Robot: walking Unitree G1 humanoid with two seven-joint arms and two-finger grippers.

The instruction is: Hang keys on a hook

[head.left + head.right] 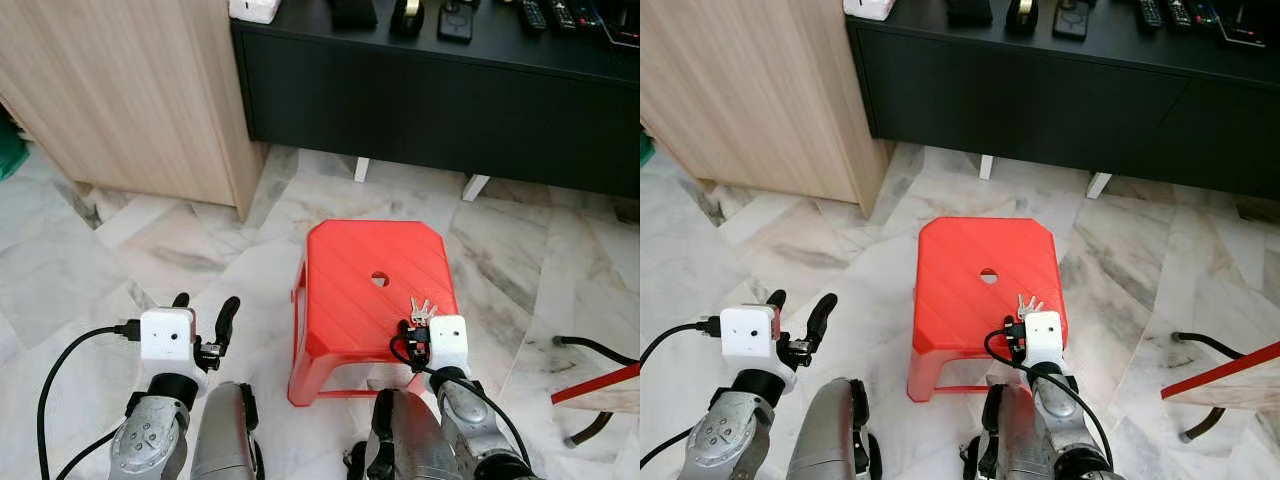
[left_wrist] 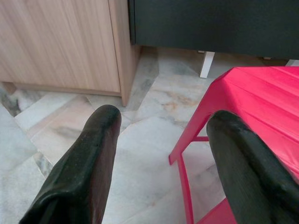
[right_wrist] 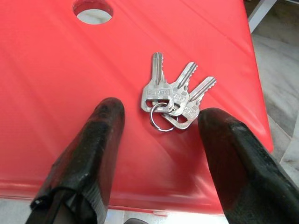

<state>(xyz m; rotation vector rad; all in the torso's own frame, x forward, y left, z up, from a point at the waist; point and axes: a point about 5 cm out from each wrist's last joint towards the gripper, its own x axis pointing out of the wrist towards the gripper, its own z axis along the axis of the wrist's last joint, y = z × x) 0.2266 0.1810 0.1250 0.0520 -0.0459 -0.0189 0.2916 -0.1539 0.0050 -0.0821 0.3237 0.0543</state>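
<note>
Three silver keys [image 3: 174,95] on a small ring lie flat on the red plastic stool [image 1: 350,285], near its front right corner, also visible as keys [image 1: 421,310] from the head. My right gripper [image 3: 161,116] hovers just above them, open, one black finger on each side of the ring. My left gripper [image 1: 205,310] is open over the floor to the left of the stool, holding nothing. No hook can be made out.
A black TV cabinet [image 1: 450,100] with remotes on top stands behind the stool. A light wooden cabinet [image 1: 130,90] is at the back left. Marble floor [image 1: 150,260] surrounds the stool. A red-edged wooden piece of furniture with curved black legs stands at the right.
</note>
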